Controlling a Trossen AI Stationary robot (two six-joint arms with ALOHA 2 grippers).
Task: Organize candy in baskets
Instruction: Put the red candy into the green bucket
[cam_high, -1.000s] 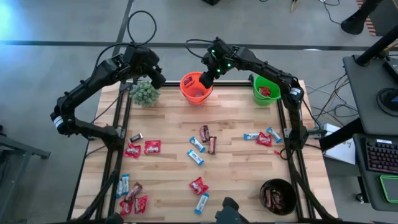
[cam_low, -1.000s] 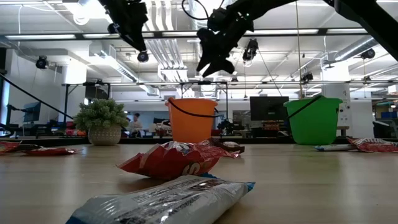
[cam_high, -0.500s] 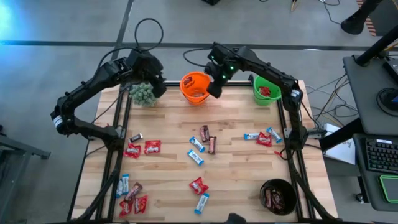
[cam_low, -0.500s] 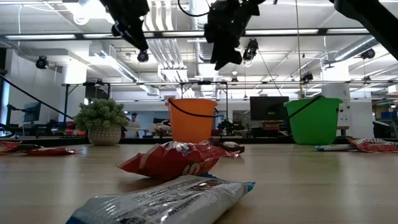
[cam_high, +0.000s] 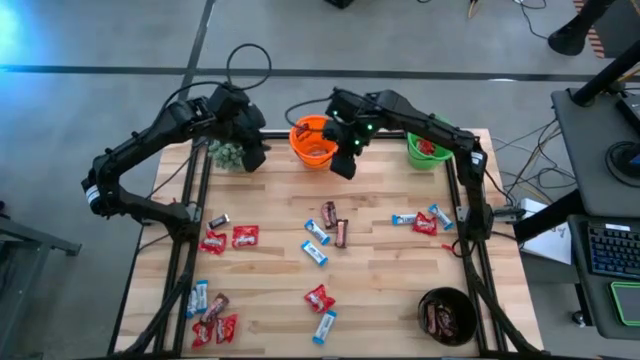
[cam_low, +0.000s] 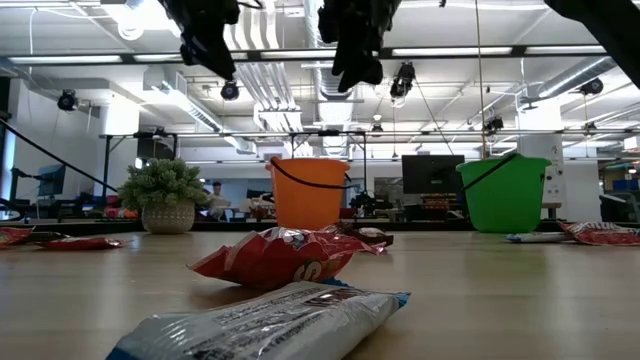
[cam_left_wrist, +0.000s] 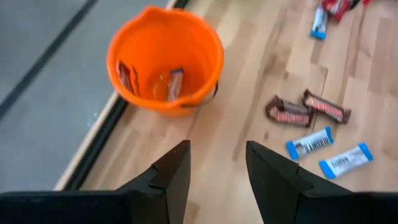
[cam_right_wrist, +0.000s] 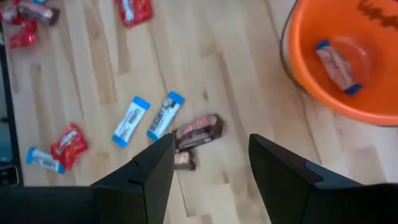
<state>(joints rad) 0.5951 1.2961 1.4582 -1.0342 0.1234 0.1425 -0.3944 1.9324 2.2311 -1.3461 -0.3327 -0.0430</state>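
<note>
A: Where do the tools stand?

B: The right tool (cam_high: 345, 165) hangs at the orange basket (cam_high: 313, 140)'s 4 o'clock edge, fingers spread, nothing between them. The left tool (cam_high: 252, 152) waits over the plant (cam_high: 230, 153) at the table (cam_high: 380, 290)'s 11 o'clock corner, spread, empty.

A: And the candy?

B: Two bars lie in the orange basket; most stay scattered. The dark brown bars (cam_high: 335, 222) near centre look closest; the right tool should descend vertically, straddling one bar across its narrow width.
</note>
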